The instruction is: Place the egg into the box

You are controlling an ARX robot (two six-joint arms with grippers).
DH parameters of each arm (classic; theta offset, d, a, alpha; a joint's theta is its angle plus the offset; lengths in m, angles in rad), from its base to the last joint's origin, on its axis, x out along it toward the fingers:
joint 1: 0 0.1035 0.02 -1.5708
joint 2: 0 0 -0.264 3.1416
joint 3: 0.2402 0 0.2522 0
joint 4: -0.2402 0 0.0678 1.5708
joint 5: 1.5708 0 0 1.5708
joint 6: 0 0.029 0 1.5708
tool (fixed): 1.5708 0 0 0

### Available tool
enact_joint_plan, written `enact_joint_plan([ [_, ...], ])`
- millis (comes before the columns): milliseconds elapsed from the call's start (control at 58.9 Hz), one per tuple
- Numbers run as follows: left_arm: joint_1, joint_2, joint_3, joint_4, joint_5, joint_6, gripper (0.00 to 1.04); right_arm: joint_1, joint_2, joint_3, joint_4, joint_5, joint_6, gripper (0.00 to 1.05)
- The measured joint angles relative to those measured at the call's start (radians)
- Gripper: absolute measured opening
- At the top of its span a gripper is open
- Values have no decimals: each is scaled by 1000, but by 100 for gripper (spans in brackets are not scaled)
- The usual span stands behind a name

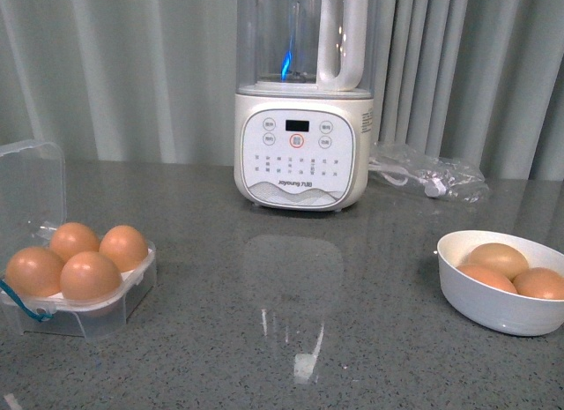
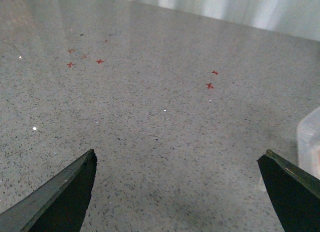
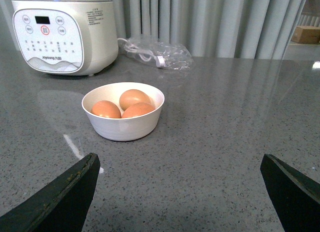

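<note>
Standing by the grey table (image 1: 352,339), I am seeing the clear box (image 1: 132,291) sitting at about nine o'clock from the table's middle. Its lid (image 1: 31,185) is standing open and upright behind it, and a blue cord (image 1: 26,309) is hanging at its near corner. In it four eggs (image 1: 89,276) are lying, one to each cell. Which of them is the one for the job I cannot tell.

Over at three o'clock a white bowl (image 1: 493,309) is holding three more eggs (image 1: 498,258), well apart from the box. At twelve o'clock a cream blender (image 1: 300,159) is standing, with a crumpled plastic bag (image 1: 432,172) lying just beside it toward two o'clock.

The left gripper (image 2: 179,152) is hanging over bare table with small red marks (image 2: 100,61) on it. Its dark fingers (image 2: 65,192) are spread wide, released, with nothing between them. The right gripper (image 3: 179,155) is spread just as wide and empty, pointing toward the bowl — near it but not touching.
</note>
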Motion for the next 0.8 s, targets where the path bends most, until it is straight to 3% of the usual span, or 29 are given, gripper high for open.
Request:
enact_joint_plan([
  [323, 0, 231, 179, 3, 115, 13, 98, 0, 0, 0, 0, 0, 0, 98],
  [798, -147, 302, 221, 65, 78, -57, 98, 0, 0, 0, 0, 0, 0, 98],
])
